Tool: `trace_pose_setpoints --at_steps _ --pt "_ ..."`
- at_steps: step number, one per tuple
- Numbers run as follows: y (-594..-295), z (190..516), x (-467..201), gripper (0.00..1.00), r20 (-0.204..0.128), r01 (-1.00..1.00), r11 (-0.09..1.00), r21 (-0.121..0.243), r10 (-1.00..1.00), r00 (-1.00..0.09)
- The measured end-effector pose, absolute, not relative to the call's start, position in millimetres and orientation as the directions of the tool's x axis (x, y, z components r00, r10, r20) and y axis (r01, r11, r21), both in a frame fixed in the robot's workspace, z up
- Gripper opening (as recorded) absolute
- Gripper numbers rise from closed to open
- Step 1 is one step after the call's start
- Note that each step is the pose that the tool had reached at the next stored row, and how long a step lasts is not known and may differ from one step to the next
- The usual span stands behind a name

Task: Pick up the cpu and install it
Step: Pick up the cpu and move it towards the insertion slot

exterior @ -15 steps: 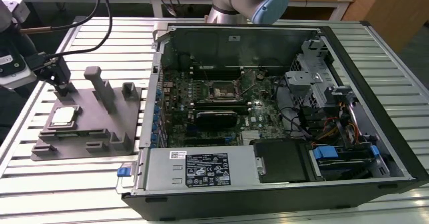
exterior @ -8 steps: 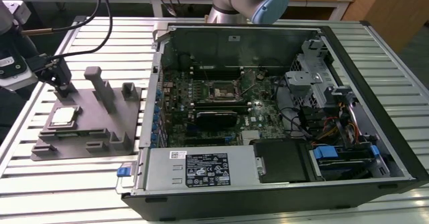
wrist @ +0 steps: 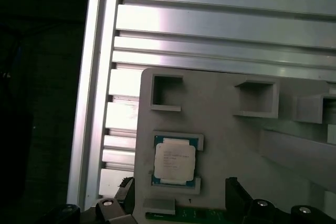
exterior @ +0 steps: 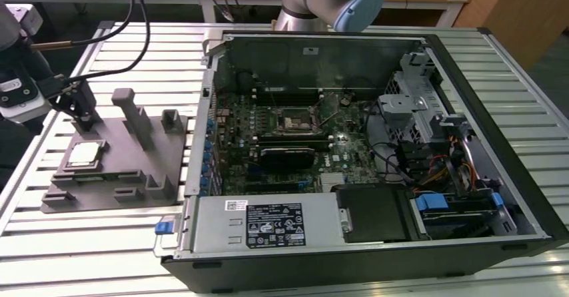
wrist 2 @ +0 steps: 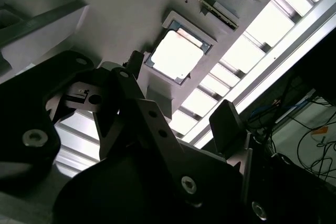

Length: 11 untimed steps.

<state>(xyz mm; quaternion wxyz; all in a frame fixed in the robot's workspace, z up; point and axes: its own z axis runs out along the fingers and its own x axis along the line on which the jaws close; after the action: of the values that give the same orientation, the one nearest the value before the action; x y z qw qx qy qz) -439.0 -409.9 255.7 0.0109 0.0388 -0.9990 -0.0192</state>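
Note:
The cpu (exterior: 84,154) lies flat in a recess of the grey fixture block (exterior: 133,177), at the exterior view's left, its silver top facing up. In both wrist views it shows as a pale square, the cpu (wrist: 174,161) framed by the recess and the cpu (wrist 2: 176,55) glaring bright. My gripper (exterior: 85,118) hangs just above the chip and is open. Its two dark fingertips (wrist: 126,190) stand wide apart on either side of the chip's line, holding nothing. The gripper (wrist 2: 181,95) is apart from the chip.
An open computer case (exterior: 498,110) lies on the slatted metal table (exterior: 98,257), with the motherboard socket (exterior: 294,119) in its middle. Upright grey posts (exterior: 133,114) of the fixture rise close beside the gripper. Cables (exterior: 106,34) trail to the arm.

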Motion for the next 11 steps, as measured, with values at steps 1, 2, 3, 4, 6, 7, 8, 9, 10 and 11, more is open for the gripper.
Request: trace_pose_setpoints --at_steps 1,2,3,4,6,7,8,9,10,11 --pt "-410.1 255.0 -439.0 0.78 0.020 -0.077 0.996 0.039 -0.078 -0.997" --pt "-410.2 254.3 -439.0 0.78 0.020 -0.077 0.996 0.039 -0.078 -0.997" --pt "-410.2 253.6 -439.0 0.78 0.020 -0.077 0.996 0.039 -0.078 -0.997" --pt "-410.3 252.8 -439.0 0.78 0.020 -0.077 0.996 0.039 -0.078 -0.997" --pt "-410.3 251.3 -439.0 0.78 0.020 -0.077 0.996 0.039 -0.078 -0.997" --pt "-410.3 250.6 -439.0 0.78 0.020 -0.077 0.996 0.039 -0.078 -0.997" --pt "-410.3 250.1 -439.0 0.78 0.020 -0.077 0.996 0.039 -0.078 -0.997" --pt "-410.3 249.6 -439.0 0.78 0.020 -0.077 0.996 0.039 -0.078 -0.997" --pt "-410.3 249.1 -439.0 0.78 0.020 -0.077 0.996 0.039 -0.078 -0.997" --pt "-410.3 248.5 -439.0 0.78 0.020 -0.077 0.996 0.039 -0.078 -0.997"
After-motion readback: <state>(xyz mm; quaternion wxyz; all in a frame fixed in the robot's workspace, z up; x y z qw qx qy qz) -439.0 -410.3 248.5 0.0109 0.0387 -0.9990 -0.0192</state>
